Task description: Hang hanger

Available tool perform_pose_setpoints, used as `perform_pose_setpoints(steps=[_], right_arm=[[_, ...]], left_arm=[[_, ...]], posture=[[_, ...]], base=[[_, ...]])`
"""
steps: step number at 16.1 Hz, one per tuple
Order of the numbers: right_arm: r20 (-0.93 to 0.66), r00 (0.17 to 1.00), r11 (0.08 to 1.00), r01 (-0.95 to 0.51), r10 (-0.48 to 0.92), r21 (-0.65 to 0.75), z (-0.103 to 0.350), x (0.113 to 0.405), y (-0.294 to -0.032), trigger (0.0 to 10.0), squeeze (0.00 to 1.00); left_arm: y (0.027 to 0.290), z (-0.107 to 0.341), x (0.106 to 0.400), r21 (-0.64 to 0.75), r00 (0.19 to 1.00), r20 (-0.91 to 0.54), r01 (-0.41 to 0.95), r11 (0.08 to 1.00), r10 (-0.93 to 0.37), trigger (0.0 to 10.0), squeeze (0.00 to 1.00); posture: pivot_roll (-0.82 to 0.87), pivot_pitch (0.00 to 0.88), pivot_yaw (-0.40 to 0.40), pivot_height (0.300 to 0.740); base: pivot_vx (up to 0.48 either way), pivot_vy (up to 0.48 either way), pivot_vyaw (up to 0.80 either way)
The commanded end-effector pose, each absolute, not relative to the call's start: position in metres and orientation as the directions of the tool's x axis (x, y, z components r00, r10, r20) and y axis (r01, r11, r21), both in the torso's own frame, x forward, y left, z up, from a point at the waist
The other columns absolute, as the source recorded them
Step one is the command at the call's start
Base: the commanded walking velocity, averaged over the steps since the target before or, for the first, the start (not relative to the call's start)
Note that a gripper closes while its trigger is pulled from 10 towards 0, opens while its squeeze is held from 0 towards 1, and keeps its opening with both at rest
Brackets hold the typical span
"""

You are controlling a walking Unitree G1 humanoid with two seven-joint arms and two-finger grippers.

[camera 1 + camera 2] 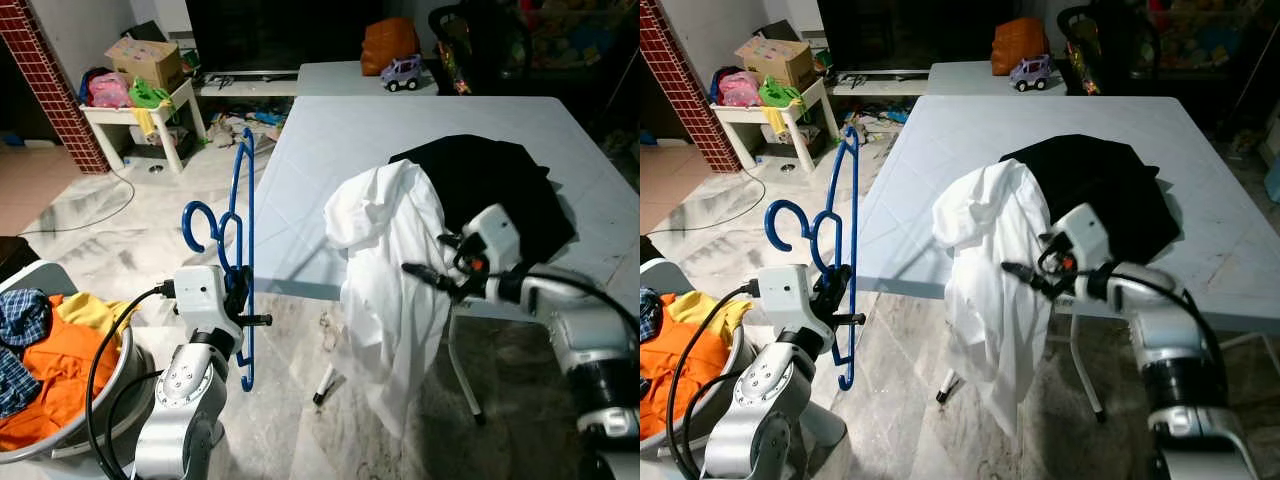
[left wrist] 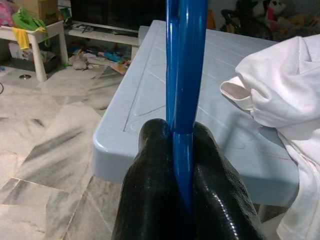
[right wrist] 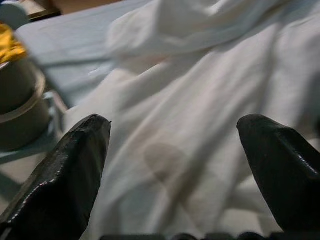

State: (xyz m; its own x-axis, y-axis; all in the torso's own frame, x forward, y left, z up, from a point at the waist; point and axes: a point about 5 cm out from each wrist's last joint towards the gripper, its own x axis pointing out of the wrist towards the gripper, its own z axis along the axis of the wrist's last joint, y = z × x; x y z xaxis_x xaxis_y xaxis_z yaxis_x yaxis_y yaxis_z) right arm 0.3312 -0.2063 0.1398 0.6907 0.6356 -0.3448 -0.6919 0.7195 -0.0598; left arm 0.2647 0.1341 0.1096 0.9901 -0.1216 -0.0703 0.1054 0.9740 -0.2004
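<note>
Nearest, beside left arm: basket (image 1: 40, 455) with orange and yellow clothes. Left gripper (image 1: 240, 300) clamped on blue hanger (image 1: 236, 250); in left wrist view both fingers (image 2: 150, 200) pressed tight against the blue bar, no gap. Hanger held upright, hook just above and outward of the gripper, long body rising well above it and lower end dangling below. Ahead of left gripper, past the hanger: near corner of table (image 1: 300, 200). Right gripper (image 1: 425, 275) spread wide, fingers apart with nothing between them, tips pointed at white shirt (image 1: 390, 290) and close to or just touching the cloth; contact not resolvable. Shirt draped over table edge, hanging down below right gripper toward floor; black garment (image 1: 500, 190) just behind right gripper on the tabletop. Farther off beyond both grippers: toy car (image 1: 402, 72) on a second table, white side table (image 1: 150, 115) with cardboard box. Progress judged early: hanger secured in hand, but not yet in the shirt and not on any rail; no rail or hook seen. Remaining: grip shirt, feed hanger into collar, find hanging point, hang.
</note>
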Motion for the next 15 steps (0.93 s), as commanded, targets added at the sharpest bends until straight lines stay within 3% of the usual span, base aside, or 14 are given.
perform_pose_setpoints(steps=[1, 4, 5, 8, 9, 15], right_arm=[[-0.348, 0.657, 0.691, -0.722, 0.669, -0.033, 0.138, 0.327, -0.195, 10.0, 1.00], [-0.366, 0.649, 0.701, -0.713, 0.667, 0.014, 0.127, 0.322, -0.180, 10.0, 0.99], [-0.374, 0.675, 0.737, -0.674, 0.636, 0.038, 0.122, 0.322, -0.170, 10.0, 0.00], [-0.390, 0.748, 0.797, -0.601, 0.536, -0.058, 0.118, 0.325, -0.154, 10.0, 0.00], [-0.383, 0.784, 0.832, -0.551, 0.489, -0.066, 0.118, 0.327, -0.152, 0.0, 0.00], [-0.350, 0.867, 0.845, -0.458, 0.356, -0.275, 0.119, 0.336, -0.144, 0.0, 0.00]], left_arm=[[0.136, 0.112, 0.266, -0.192, 0.990, -0.064, 0.108, 0.975, -0.123, 10.0, 0.00], [0.136, 0.111, 0.266, -0.193, 0.991, -0.065, 0.105, 0.976, -0.119, 10.0, 0.00], [0.136, 0.112, 0.265, -0.195, 0.991, -0.066, 0.104, 0.975, -0.118, 10.0, 0.00], [0.136, 0.112, 0.264, -0.199, 0.991, -0.067, 0.100, 0.975, -0.115, 10.0, 0.00], [0.135, 0.112, 0.264, -0.200, 0.991, -0.067, 0.100, 0.975, -0.115, 10.0, 0.00], [0.133, 0.111, 0.263, -0.204, 0.992, -0.068, 0.094, 0.975, -0.110, 10.0, 0.00]], posture=[[-0.07, 0.000, 0.062, 0.740], [-0.06, 0.000, 0.057, 0.740], [-0.06, 0.000, 0.055, 0.740], [-0.06, 0.000, 0.053, 0.740], [-0.06, 0.000, 0.050, 0.740], [-0.05, 0.000, 0.039, 0.740]], base=[[0.000, 0.000, 0.00], [0.000, 0.000, 0.00], [0.000, 0.000, 0.00], [0.000, 0.000, 0.00], [0.000, 0.000, 0.00], [0.000, 0.000, 0.00]])
